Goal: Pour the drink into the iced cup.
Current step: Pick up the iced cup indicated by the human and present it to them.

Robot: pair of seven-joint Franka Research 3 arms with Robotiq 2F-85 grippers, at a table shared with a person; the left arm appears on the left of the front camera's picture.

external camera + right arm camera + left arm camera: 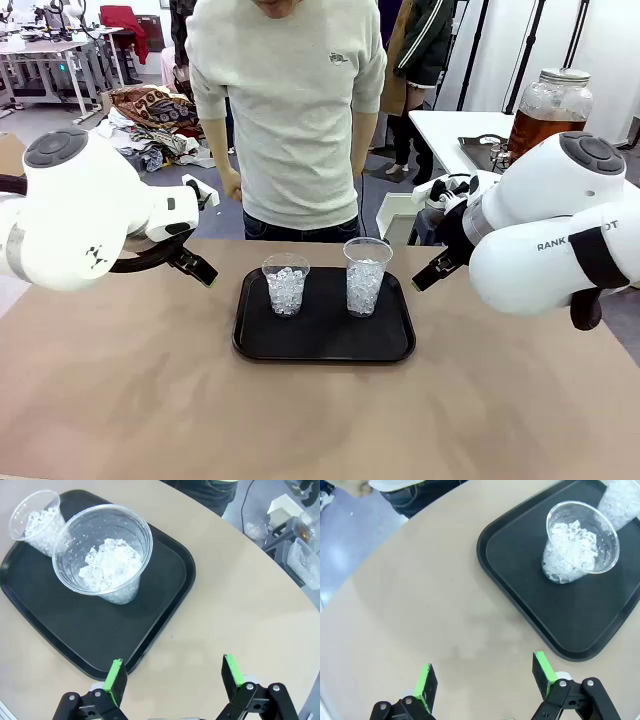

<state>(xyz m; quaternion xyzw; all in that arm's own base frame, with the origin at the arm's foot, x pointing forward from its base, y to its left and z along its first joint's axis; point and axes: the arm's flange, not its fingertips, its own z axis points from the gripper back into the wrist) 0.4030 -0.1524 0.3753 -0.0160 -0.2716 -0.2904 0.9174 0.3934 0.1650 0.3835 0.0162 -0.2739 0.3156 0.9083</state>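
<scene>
Wide open and empty hung left gripper [482, 672] and right gripper [173, 672]; short clear plastic iced cup [286, 284] sat nine o'clock of tall clear plastic iced cup [366, 275].

a person [290, 110] in a pale grey sweatshirt stands across from me at the far edge of my tan table [140, 400], and a black tray [325, 338] lies at its middle. behind, clothes [150, 112] lie heaped on the floor, a white side table [450, 125] to my right.

Beyond my tan table [120, 400] I see a grey floor [60, 125], a heap of clothes [150, 108], desks [45, 50] far left, a white table [450, 125] right, and black poles [473, 50] against a white wall [615, 45].
</scene>
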